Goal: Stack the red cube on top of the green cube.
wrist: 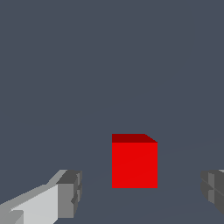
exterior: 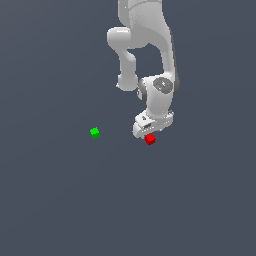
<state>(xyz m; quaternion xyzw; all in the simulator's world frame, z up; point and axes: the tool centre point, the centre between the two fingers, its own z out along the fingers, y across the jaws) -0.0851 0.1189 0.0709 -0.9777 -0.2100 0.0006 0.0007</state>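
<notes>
The red cube point(exterior: 150, 139) lies on the grey floor directly under my white gripper point(exterior: 148, 134). In the wrist view the red cube point(wrist: 134, 162) sits between the two grey fingertips point(wrist: 70, 192), with a gap on each side, so nothing touches it. My gripper point(wrist: 142, 192) is open and above the cube. The green cube point(exterior: 95, 132) rests alone on the floor, well off toward the exterior view's left of the gripper. It does not show in the wrist view.
The white arm point(exterior: 150, 45) reaches down from the top of the exterior view. Plain dark grey floor point(exterior: 75, 200) surrounds both cubes.
</notes>
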